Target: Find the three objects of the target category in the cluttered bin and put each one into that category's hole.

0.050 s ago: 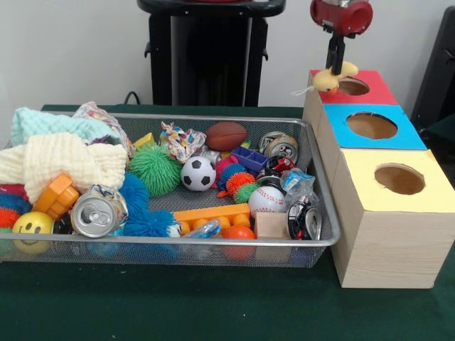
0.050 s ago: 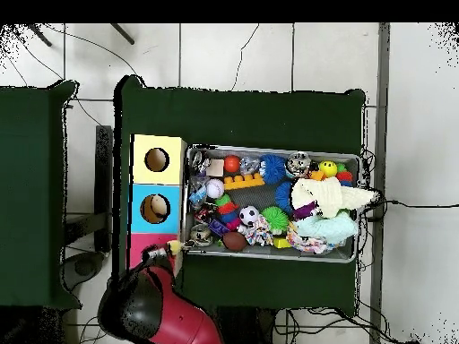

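My gripper hangs at the left rim of the red-topped box, shut on a small yellow soft toy with an orange patch. The toy dangles just left of the red box's round hole, touching or nearly touching the lid. Seen from overhead, the gripper and the yellow toy sit over the red box, with the arm covering most of it. A wire mesh bin holds mixed clutter: balls, cans, blocks and cloths.
The blue-topped box and yellow-topped box stand in a row with the red one, right of the bin. Something pale shows in the blue box's hole. Crushed cans, a baseball and knitted cloths fill the bin.
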